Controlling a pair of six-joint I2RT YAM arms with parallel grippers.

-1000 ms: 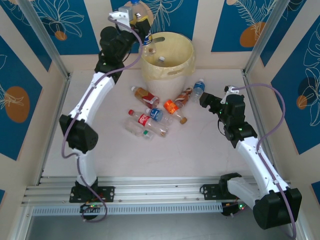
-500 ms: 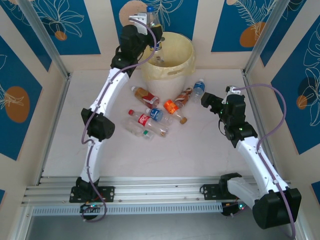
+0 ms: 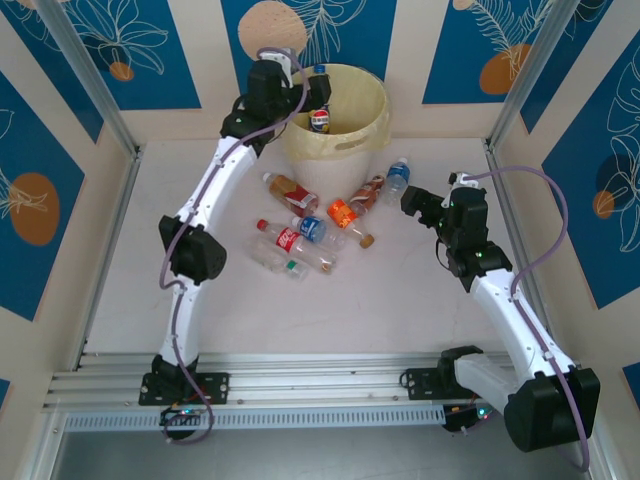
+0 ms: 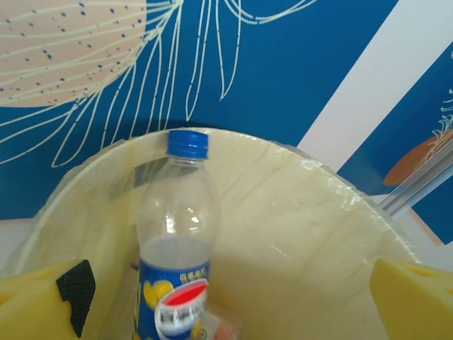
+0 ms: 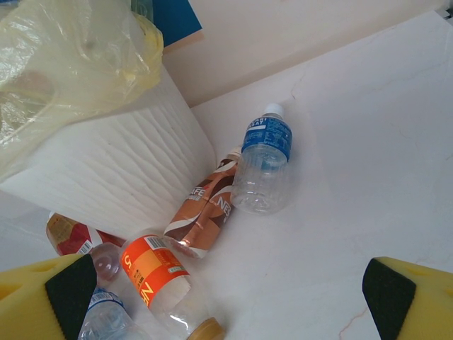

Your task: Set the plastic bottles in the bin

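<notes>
The pale yellow bin stands at the back of the table. My left gripper hangs over its left rim, open. In the left wrist view its yellow fingers stand wide apart around a free blue-capped, blue-label bottle standing inside the bin; this bottle also shows from above. Several plastic bottles lie on the table before the bin, among them an orange-label one and a red-label one. My right gripper is open, raised, just right of a blue-label bottle and a brown-label one.
The bin's ribbed outer wall with a yellow liner rises close on the left of the right wrist view. An orange-label bottle lies near the right gripper's left finger. Metal frame posts and patterned walls enclose the table.
My left gripper swung right over the bin and opened, and the blue-capped bottle it held dropped into the bin. The right arm has barely moved.
</notes>
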